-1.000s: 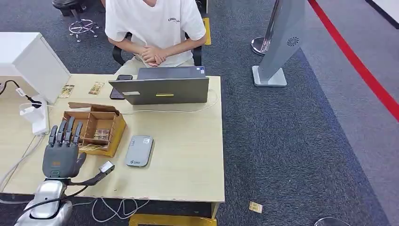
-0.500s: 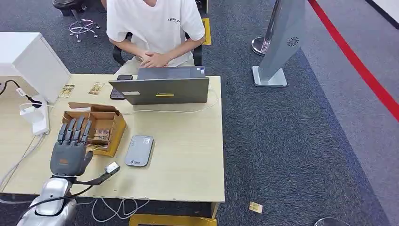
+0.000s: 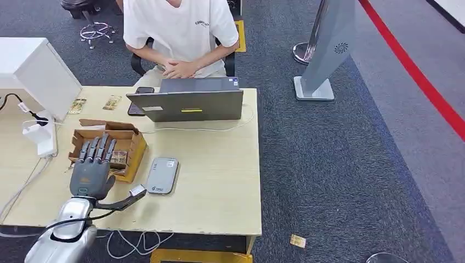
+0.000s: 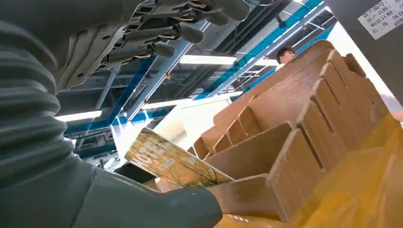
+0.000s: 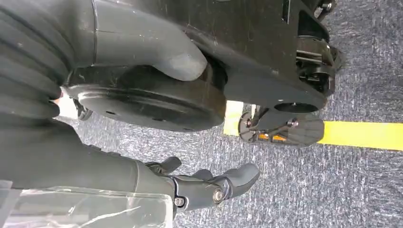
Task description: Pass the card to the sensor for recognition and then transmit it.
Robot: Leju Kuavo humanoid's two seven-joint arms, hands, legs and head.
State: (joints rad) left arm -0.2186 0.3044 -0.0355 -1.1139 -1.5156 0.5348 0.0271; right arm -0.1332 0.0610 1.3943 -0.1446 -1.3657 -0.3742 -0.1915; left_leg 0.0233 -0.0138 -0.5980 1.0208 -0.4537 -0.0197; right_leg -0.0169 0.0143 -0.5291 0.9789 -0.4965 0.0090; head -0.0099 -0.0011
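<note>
Pale wooden desk [image 3: 219,181] carries your brown divided cardboard box [image 3: 129,143] and flat grey card sensor [image 3: 162,175].
You have the left hand [image 3: 92,170] over the box, fingers [image 3: 98,149] spread and empty; a yellow printed card [image 4: 166,161] stands in a slot. Your right hand [image 5: 190,187] hangs over carpet, fingers loosely curled, holding nothing.

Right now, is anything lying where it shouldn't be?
Yes. One small card lies on the grey carpet beyond the table's near right corner, away from the cardboard box that holds other cards. Two more cards lie loose on the table behind the box. The left hand is at the box.
</note>
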